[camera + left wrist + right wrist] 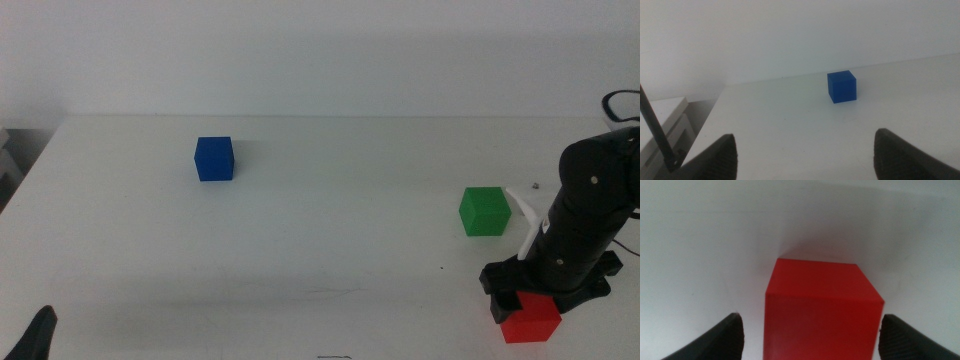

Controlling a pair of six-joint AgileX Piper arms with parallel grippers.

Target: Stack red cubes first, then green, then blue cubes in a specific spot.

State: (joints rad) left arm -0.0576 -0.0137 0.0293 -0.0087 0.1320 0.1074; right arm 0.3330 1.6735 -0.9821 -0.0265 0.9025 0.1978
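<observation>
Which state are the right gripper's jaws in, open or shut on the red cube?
Open. In its wrist view, the right gripper has its jaws standing apart from the red cube, with white table visible either side.

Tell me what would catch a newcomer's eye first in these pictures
The right gripper stands over the red cube at the table's near right, open jaws either side of it. The green cube sits just behind, and the blue cube sits alone far off to the left. The left gripper waits, open, at the near left corner.
</observation>
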